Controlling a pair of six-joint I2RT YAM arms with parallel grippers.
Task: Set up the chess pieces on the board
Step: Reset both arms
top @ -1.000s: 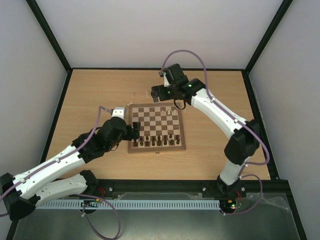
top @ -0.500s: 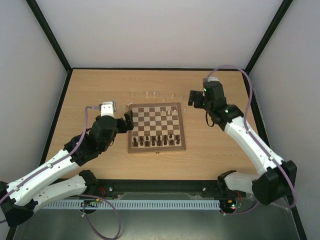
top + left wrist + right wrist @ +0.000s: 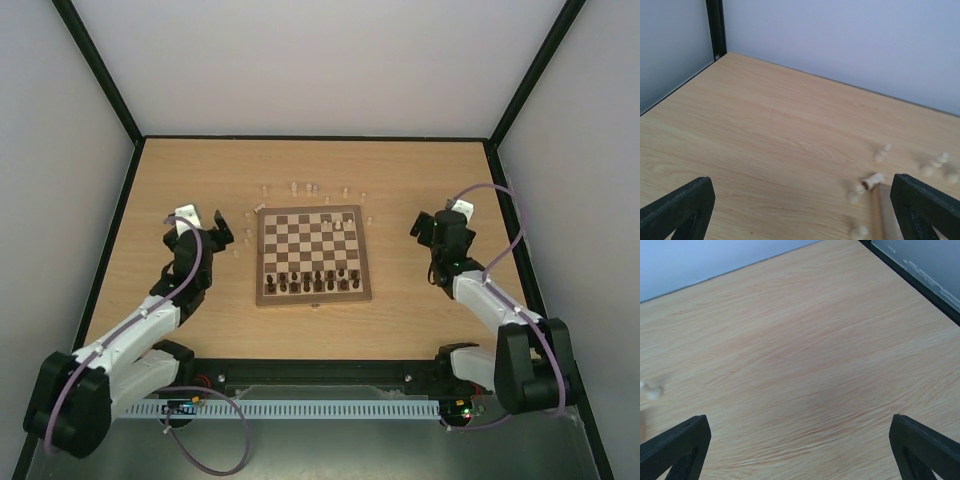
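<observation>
I log left hand (image 3: pixel 222 232) and right hand (image 3: pixel 425 228) spread apart, empty, flanking the board (image 3: pixel 310 243) in the middle of the table (image 3: pixel 200 170), likely to keep it unobstructed: dark pieces (image 3: pixel 318 281) line its near rows, pale pieces (image 3: pixel 300 187) lie loose beyond its far edge, unplaced.

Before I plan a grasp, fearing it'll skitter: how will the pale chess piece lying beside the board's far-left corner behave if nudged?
The pale piece seems to lie on its round side, so it probably rolls. Tiny wood: likely light. Smooth tabletop likely offers little grip.
</observation>
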